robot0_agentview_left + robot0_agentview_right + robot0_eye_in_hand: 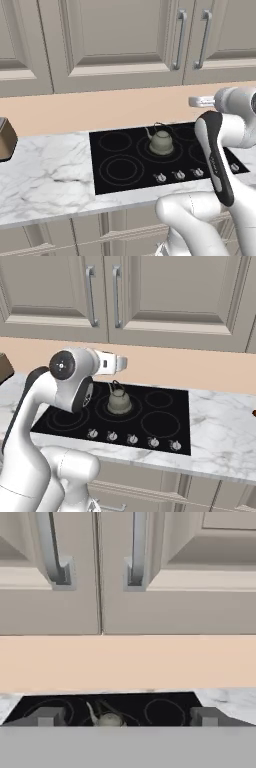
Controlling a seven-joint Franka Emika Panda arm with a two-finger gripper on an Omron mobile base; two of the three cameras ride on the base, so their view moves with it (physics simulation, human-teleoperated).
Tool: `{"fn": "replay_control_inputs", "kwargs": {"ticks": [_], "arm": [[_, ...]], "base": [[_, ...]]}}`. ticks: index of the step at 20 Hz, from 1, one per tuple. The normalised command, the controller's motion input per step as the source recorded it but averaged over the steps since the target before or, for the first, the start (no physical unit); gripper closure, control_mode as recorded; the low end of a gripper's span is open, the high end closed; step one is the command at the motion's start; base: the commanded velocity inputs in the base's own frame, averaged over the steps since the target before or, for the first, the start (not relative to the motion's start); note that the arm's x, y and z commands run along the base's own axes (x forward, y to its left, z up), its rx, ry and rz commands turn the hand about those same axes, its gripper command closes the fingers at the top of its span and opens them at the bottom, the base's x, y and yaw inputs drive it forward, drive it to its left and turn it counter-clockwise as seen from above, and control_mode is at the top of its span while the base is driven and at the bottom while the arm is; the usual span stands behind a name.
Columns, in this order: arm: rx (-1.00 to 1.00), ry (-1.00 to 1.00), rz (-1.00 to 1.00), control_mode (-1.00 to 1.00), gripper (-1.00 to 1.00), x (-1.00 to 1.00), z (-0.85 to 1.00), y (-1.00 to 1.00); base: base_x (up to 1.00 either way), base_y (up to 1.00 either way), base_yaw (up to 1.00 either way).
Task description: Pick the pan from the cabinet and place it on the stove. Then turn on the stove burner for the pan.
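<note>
Marble counter [45, 175] carrying black stove [120, 172] set flush; kettle [161, 142] upright on middle ring. Brown toaster-like box [5, 139] at counter's 9 o'clock edge.

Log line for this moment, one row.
gripper: open, empty, facing cabinet | doors: shut | pan: unseen | stove: kettle on it

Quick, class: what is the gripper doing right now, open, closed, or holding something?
Gripper: open, holding nothing, facing the closed cabinet doors above the stove.
</note>
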Motion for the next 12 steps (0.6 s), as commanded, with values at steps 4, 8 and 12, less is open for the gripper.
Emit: {"fn": "replay_control_inputs", "kwargs": {"ticks": [4, 8, 12], "arm": [[0.00, -0.25, 0.00, -1.00, -1.00, 0.03, 0.55, -0.01], [0.00, -0.24, 0.00, -1.00, -1.00, 0.07, 0.43, 0.00], [0.00, -0.23, 0.00, -1.00, -1.00, 0.19, 0.44, 0.00]], "base": [[0.00, 0.00, 0.00], [0.00, 0.00, 0.00], [0.00, 0.00, 0.00]]}}
